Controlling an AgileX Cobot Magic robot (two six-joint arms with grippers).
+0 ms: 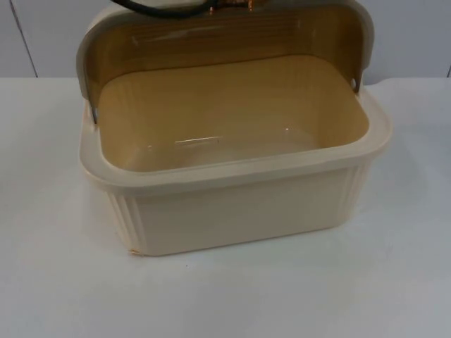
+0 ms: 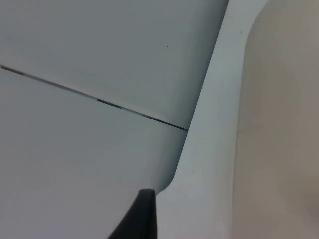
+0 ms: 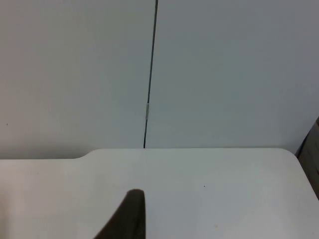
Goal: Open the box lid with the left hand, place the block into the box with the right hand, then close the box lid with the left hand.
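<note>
A cream plastic box (image 1: 246, 208) stands in the middle of the white table. Its lid (image 1: 218, 39) is swung up and back and stands behind the opening. The yellowish inside of the box is bare, with nothing on its floor. A bit of black arm with a copper part (image 1: 229, 5) pokes out just behind the lid's top edge. My left gripper (image 2: 142, 214) is clear of the raised lid's pale rim (image 2: 209, 149). My right gripper (image 3: 130, 214) hangs over bare table (image 3: 209, 189), facing the grey wall.
The grey partition wall (image 1: 409, 35) with dark seams runs behind the box. White table (image 1: 394, 282) stretches in front of the box and on both sides of it. The table's rounded far edge (image 3: 189, 149) meets the wall.
</note>
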